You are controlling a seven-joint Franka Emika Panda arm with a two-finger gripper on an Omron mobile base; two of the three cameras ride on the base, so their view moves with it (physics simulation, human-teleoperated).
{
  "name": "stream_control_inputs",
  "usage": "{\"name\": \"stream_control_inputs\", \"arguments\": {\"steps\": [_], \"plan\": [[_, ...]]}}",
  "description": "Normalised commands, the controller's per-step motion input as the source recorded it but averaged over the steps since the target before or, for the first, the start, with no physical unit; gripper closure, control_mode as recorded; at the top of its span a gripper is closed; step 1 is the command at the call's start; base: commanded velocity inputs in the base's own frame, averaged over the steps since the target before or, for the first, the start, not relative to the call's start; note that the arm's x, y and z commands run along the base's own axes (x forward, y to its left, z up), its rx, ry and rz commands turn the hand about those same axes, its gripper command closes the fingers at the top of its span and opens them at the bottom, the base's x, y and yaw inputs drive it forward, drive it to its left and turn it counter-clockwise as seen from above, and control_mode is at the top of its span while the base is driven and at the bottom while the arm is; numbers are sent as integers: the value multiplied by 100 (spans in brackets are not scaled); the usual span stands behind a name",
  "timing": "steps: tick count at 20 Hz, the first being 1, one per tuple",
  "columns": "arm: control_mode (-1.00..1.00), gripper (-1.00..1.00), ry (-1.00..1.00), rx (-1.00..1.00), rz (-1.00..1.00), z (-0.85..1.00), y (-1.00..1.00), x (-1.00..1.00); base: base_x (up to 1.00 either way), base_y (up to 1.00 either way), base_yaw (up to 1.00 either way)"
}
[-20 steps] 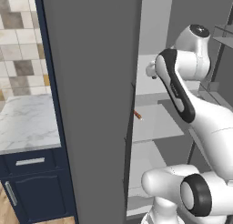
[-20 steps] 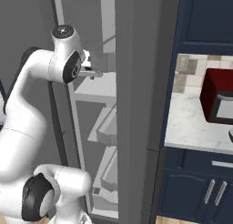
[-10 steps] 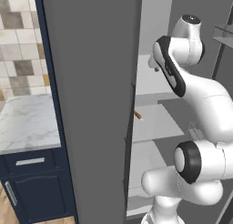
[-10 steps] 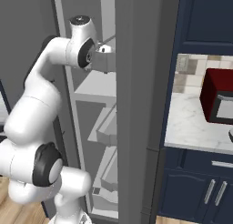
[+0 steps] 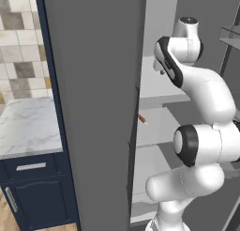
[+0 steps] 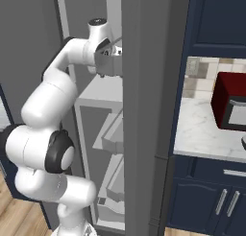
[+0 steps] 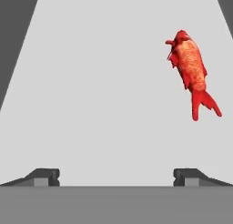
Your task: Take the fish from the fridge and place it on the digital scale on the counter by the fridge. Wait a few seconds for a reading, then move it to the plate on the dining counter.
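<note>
The fish [image 7: 191,75], small and orange-red, lies on a pale grey shelf [image 7: 91,82] of the fridge [image 5: 93,108], up and to the right of my fingertips in the hand view. My gripper [image 7: 117,177] is open, apart from the fish, with nothing between its fingers. From the left base, only the fish's tip [image 5: 141,118] peeks past the fridge's dark front edge. From the right base, my hand [image 6: 113,64] reaches into the upper fridge [image 6: 144,110], half hidden behind its dark wall. The plate and dining counter are out of view.
A short marble counter [image 6: 202,129] over navy drawers stands right of the fridge and carries a red microwave [image 6: 230,103]. A dark rounded sliver [image 6: 243,143] at the frame's edge is too cut off to identify. Another marble worktop [image 5: 26,127] lies to the left, under tiled wall.
The arm has risen and straightened, carrying the hand higher and deeper into the fridge. The fish has not moved on its shelf.
</note>
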Motion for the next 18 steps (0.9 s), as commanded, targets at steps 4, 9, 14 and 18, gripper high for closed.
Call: {"name": "stream_control_inputs", "arguments": {"steps": [4, 9, 14, 18], "plan": [[-100, -100, 6, -6, 0, -49, -7, 52, 0, 0, 0], [-100, -100, 0, 0, 0, -27, -29, 42, 0, 0, 0], [-100, -100, 0, 0, 0, -12, -30, 44, 0, 0, 0], [-100, -100, 0, 0, 0, 0, -28, 44, 0, 0, 0]]}}
